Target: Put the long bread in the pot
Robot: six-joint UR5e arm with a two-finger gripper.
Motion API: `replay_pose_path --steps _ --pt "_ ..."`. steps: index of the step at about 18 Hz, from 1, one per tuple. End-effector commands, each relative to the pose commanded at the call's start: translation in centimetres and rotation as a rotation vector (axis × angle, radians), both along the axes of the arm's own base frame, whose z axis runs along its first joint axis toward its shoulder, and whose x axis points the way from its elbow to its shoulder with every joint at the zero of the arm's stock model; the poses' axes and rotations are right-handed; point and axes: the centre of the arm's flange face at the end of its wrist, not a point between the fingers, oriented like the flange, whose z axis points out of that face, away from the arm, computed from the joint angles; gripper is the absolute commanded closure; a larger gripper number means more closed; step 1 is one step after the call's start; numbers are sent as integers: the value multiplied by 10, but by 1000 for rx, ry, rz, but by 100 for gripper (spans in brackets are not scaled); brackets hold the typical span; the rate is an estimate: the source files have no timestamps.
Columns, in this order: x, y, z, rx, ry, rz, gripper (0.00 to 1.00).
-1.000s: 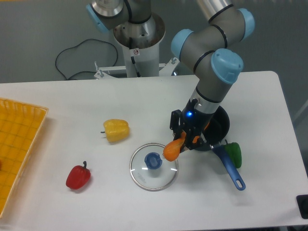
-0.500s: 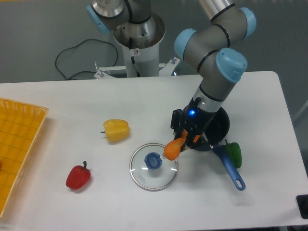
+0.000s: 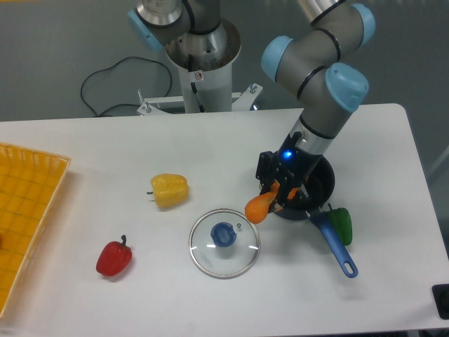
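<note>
At the far left edge of the table (image 3: 105, 151) sits an orange-yellow basket (image 3: 21, 210), with a red bell pepper (image 3: 114, 258) nearer the front and a yellow bell pepper (image 3: 170, 189) to its right. Right of those, a glass lid (image 3: 224, 243) with a blue knob lies flat. Just beyond the lid's right rim, the gripper (image 3: 280, 194) is clamped on the long bread (image 3: 261, 206), holding it off the table and tilted, its rounded end pointing left. Behind the gripper stands the pot (image 3: 321, 184), its blue handle running toward the near right, with a green bell pepper (image 3: 342, 225) beside the handle.
</note>
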Motion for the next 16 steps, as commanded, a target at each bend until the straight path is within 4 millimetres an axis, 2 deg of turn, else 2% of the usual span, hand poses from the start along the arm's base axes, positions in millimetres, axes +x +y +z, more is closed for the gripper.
replay_pose_path --steps 16 --pt "4 -12 -15 -1 2 -39 58"
